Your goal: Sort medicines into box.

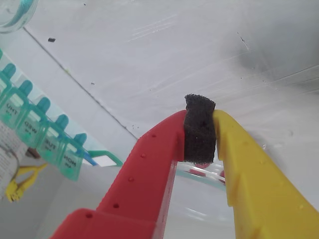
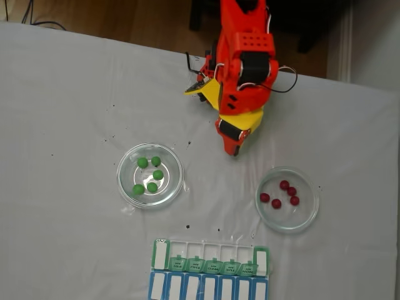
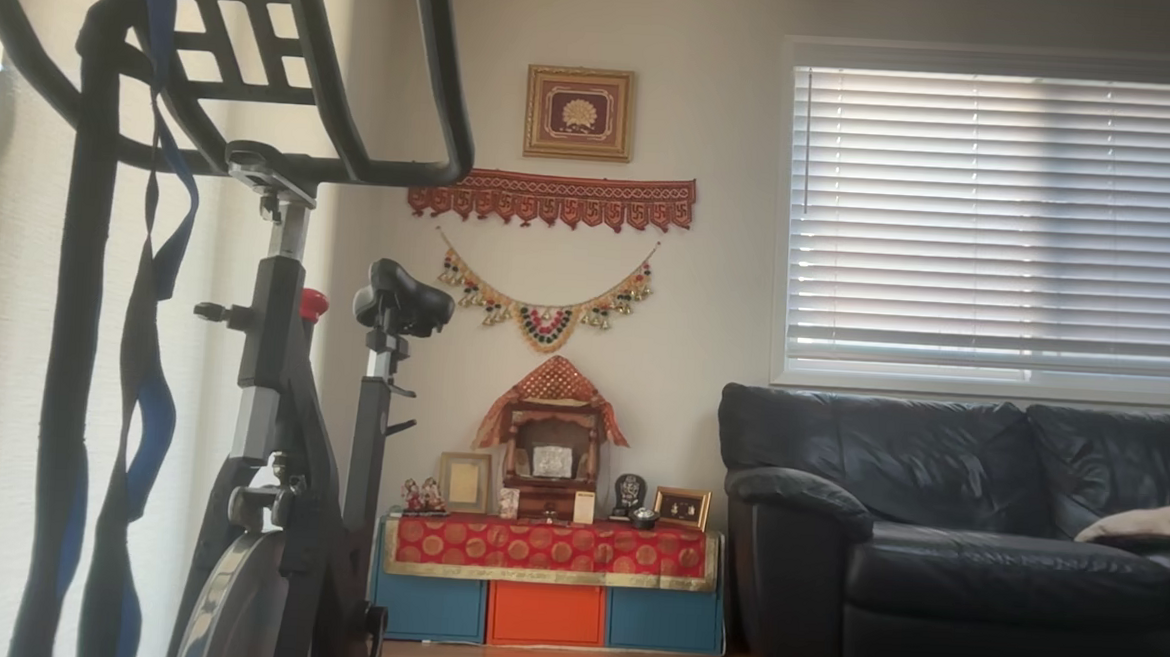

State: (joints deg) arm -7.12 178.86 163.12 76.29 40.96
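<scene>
Medicines point(image 2: 150, 174) total ten in the fixed view: five bright green balls in the round clear dish point(image 2: 127, 187) at left and five dark red balls point(image 2: 280, 194) in a second clear dish point(image 2: 307, 217) at right. Both dishes rest on the white bench point(image 2: 69, 125), well apart from each other. The box point(image 2: 162, 255) lies near the bottom edge of the fixed view, with its long axis running left to right across the picture. Its row of translucent green lids stands open, five counted in the fixed view, hinged along the side nearer the bottom edge, and the white compartments show above them. A blue-framed organiser point(image 2: 156, 289) lies directly below it, parallel and touching. In the wrist view the green lids point(image 1: 30, 132) run diagonally from upper left toward lower centre. The tool point(image 1: 200, 130) has one red and one yellow finger, pressed together on a black foam pad point(image 1: 199, 124), with no ball between them. In the fixed view the tool point(image 2: 234, 145) points downward in the picture, between the two dishes and nearer the top than both.
</scene>
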